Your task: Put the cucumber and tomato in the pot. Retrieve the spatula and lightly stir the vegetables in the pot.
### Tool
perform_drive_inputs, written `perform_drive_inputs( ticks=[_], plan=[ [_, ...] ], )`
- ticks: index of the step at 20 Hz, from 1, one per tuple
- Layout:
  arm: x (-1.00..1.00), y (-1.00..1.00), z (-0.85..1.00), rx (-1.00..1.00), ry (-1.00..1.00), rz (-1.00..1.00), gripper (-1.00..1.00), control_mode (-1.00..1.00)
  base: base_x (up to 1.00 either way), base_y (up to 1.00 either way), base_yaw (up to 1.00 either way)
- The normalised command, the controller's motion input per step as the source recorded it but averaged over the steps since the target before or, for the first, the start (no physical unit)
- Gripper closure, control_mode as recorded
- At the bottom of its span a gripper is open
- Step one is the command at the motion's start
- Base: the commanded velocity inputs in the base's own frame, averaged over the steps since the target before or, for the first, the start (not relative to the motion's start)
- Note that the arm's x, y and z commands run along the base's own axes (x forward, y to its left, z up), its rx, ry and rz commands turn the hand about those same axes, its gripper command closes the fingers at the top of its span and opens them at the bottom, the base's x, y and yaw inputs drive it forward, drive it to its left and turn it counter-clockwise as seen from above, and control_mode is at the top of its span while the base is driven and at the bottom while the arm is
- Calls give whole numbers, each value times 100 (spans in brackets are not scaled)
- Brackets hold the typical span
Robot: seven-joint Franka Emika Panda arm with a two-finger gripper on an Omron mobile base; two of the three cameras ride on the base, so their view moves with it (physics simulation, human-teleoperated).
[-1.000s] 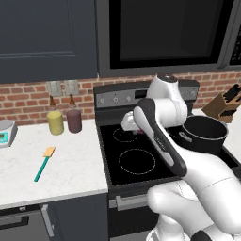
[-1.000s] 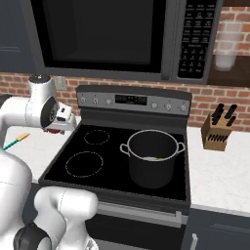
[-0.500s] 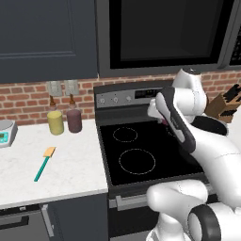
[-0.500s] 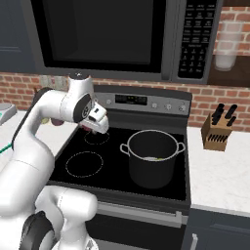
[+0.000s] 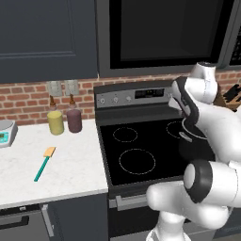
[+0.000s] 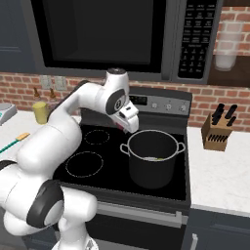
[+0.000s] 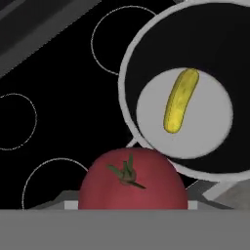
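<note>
On the far left of the white counter (image 5: 70,164) in the left base view a small scale (image 5: 4,132) sits near the brick wall, and the spatula (image 5: 44,163) lies flat in front of it, orange blade toward the wall and teal handle toward the counter edge. Behind it, against the wall, stand a pale-yellow jar (image 5: 55,122) and a maroon jar (image 5: 74,120), just beside each other. To their right is the black stove (image 5: 136,150) with its ring burners. The pot (image 6: 152,158) stands on the right front burner, upright, with the cucumber (image 7: 180,100) lying on its grey bottom. The gripper (image 6: 129,122) hangs just above the pot's left rim, and in the hand view the tomato (image 7: 133,180) sits clamped between the finger tips, stem side toward the camera, over the stove glass right at the pot's edge. Farther right, a knife block (image 6: 218,131) stands on the counter, well apart from the pot.
</note>
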Motion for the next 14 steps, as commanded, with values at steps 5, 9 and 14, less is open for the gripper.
perform_drive_inputs(
  ticks=[5, 9, 14],
  plan=[
    [41, -100, 0, 0, 8, -27, 100, -100, 0, 0, 0],
    [27, -96, -24, 0, 5, -23, 100, -100, 0, 0, 0],
    [27, -75, -53, 0, 0, -13, 100, -100, 0, 0, 0]
  ],
)
